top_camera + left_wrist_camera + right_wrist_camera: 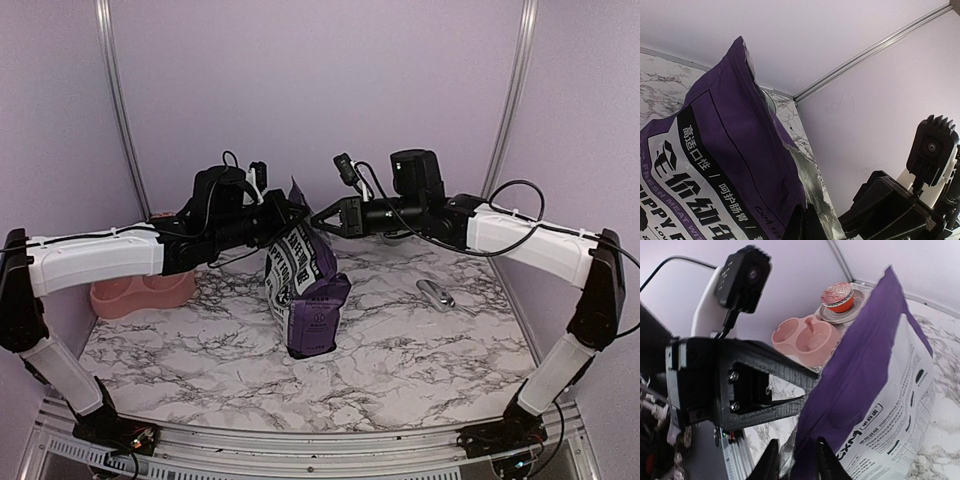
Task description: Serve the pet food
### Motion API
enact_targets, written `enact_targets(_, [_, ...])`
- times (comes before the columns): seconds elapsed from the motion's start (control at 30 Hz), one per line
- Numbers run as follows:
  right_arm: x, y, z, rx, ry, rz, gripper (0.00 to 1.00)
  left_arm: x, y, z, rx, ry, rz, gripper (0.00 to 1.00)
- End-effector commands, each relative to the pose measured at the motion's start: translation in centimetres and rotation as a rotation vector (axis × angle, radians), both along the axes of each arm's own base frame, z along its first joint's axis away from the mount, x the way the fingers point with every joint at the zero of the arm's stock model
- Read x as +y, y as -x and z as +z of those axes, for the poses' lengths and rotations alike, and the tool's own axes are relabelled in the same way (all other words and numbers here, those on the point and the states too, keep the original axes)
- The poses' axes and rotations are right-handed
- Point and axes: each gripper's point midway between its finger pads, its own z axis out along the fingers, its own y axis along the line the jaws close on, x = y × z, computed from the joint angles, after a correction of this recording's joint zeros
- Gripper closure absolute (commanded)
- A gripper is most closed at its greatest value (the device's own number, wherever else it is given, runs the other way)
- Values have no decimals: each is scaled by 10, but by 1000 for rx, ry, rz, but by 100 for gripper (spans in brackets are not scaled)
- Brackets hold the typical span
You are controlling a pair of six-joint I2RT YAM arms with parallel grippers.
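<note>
Large purple gusseted bag (310, 300) stands upright mid marble-patterned worktop (400, 370), top torn; print reads "PUPPY F…", "FRESH MEAT", plus Chinese characters. Left end effector (804, 217) pinched on its torn edge; right end effector (796, 452) slightly parted astride it. Small orange cup (842, 302) sits in a pale round dish (860, 302) beside a pink plastic double bowl (805, 337)

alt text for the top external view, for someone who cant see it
A purple pet food bag stands mid-way on a marble table, the left end effector pinching its top edge and the right end effector at that edge from the opposite side. A pink double bowl sits left; a metal utensil lies right.
</note>
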Motion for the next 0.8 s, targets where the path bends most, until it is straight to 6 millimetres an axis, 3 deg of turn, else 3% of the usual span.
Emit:
enact_targets(0.0, [-16,-8,-6,-60,214,-98,63,1,1,-30,55,-53,-12,100])
enact_targets(0.2, [-10,-10,1,-103,300,-89,43,-2,1,-31,58,-42,-18,100])
enact_targets(0.33, [5,-10,6,-112,300,-70,39,-2,1,-30,54,-35,-20,100])
enact_targets(0.5, [13,-33,8,-118,309,-150,38,0,5,-29,47,-25,-28,100])
enact_targets(0.6, [12,-45,5,-126,332,-200,44,4,7,-27,40,-22,-25,100])
enact_targets(0.77, [12,-49,-4,-116,353,-209,74,9,10,-26,30,-25,-20,100])
